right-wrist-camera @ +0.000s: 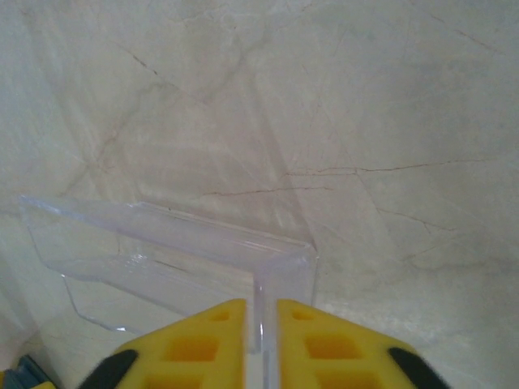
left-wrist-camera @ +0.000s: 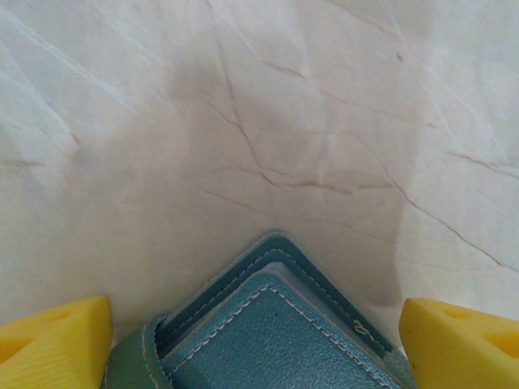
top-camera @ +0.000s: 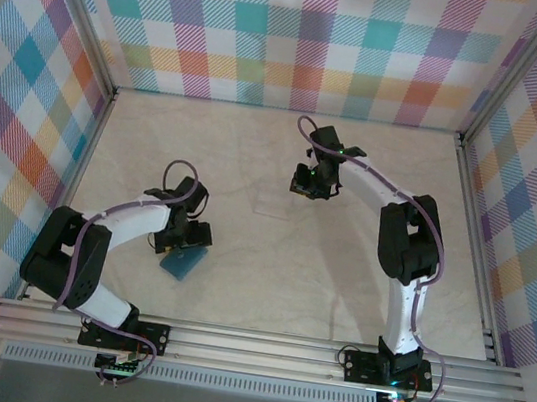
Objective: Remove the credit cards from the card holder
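Left pincer (left-wrist-camera: 258, 340) released, spread wide, straddling corner of teal card holder (left-wrist-camera: 268, 316) on tabletop (left-wrist-camera: 243, 121). Right pincer (right-wrist-camera: 261, 324) narrow, edge of clear plastic sheet (right-wrist-camera: 162, 243) between fingers; grip unclear.

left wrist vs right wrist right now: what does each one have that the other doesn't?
Left wrist: card holder corner, teal with white stitching, between the wide-apart fingers of the left tool. Right wrist: clear plastic piece, one edge in the narrow gap of the right tool; teal sliver bottom-left, too small to identify. Both: pale veined table, yellow fingers at the bottom.
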Tool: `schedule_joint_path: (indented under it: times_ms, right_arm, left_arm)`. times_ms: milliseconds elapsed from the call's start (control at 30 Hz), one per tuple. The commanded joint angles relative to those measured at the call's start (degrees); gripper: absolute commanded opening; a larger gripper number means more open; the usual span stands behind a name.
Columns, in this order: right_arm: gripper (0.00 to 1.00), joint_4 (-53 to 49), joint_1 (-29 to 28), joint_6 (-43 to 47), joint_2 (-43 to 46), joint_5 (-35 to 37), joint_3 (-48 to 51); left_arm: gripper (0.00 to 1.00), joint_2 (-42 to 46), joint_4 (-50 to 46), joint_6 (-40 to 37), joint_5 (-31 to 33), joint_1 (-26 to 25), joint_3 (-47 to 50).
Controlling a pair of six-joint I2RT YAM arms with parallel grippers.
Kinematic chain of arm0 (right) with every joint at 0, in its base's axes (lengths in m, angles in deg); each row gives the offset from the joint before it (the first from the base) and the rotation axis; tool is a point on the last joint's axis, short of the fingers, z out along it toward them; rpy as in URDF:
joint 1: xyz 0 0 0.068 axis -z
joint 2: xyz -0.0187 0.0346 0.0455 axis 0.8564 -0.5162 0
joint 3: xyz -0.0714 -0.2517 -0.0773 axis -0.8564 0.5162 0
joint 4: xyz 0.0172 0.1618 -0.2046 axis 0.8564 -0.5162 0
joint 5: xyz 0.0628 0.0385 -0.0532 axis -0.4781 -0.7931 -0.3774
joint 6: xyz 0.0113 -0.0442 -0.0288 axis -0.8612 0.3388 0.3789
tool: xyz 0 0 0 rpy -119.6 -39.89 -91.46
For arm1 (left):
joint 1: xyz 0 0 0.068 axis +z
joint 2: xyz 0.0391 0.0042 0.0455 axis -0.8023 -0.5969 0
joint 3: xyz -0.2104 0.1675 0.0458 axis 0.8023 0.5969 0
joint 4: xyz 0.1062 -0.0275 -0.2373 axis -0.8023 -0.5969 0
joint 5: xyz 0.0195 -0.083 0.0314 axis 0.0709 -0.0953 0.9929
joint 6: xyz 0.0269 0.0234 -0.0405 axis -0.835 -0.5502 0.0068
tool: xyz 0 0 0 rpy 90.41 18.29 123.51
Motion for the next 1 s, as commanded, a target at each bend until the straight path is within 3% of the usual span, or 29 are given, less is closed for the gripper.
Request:
schedule_joint_path:
  times_ms: [0, 233, 633, 700, 967]
  right_arm:
    - [0.24, -2.4, -0.5, 1.4, 0.7, -0.9, -1.5]
    - [0.36, -3.3, -0.7, 1.2, 7.2, -0.5, 0.9]
    - [0.41, -2.4, -3.1, -0.7, 17.5, -1.0, 12.9]
    - [0.42, -2.5, -3.8, -1.0, 18.3, -1.1, 14.2]
    - [0.44, -0.7, -11.1, -7.2, 25.1, -1.1, 22.6]
  left_arm:
    - [0.89, 0.1, -0.6, 6.8, -11.6, -4.8, 2.4]
    - [0.84, 1.0, 2.1, 14.9, -11.0, -10.0, 2.1]
    - [0.80, -0.9, 14.4, 32.2, -9.2, -17.2, 1.5]
    - [0.81, -1.1, 14.0, 31.5, -9.1, -17.7, 0.0]
    - [0.81, 4.5, -7.6, 16.7, -0.9, -14.9, -6.6]
